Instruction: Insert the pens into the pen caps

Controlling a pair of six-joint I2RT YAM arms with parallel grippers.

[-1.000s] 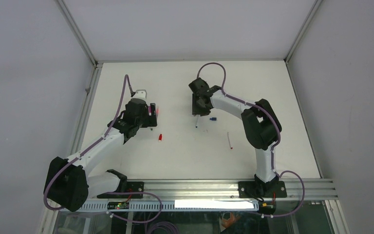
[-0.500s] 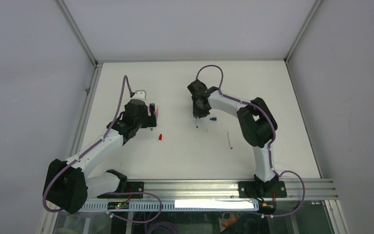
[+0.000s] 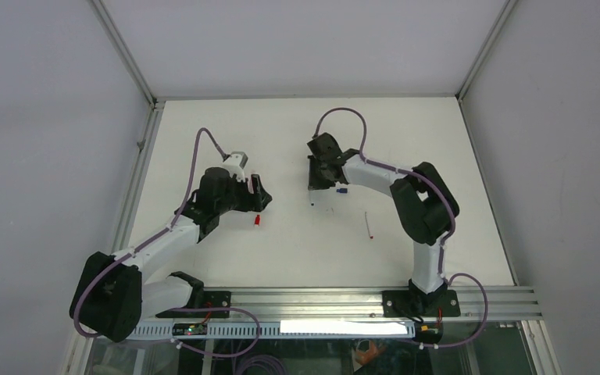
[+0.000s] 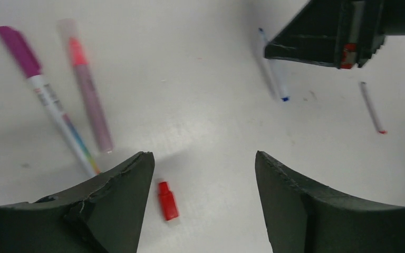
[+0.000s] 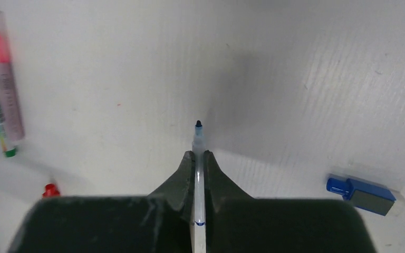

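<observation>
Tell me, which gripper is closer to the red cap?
Left. The left gripper hangs open right by the red cap; the right gripper is well off to the right, shut on a blue-tipped pen.

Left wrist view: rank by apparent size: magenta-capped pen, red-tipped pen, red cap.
Largest: magenta-capped pen.
Then: red-tipped pen, though it lies farther from the camera, so unsure.
Smallest: red cap.

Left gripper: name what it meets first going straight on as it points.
Probably the bare table top, short of the right gripper and its blue-tipped pen; depth is unclear.
</observation>
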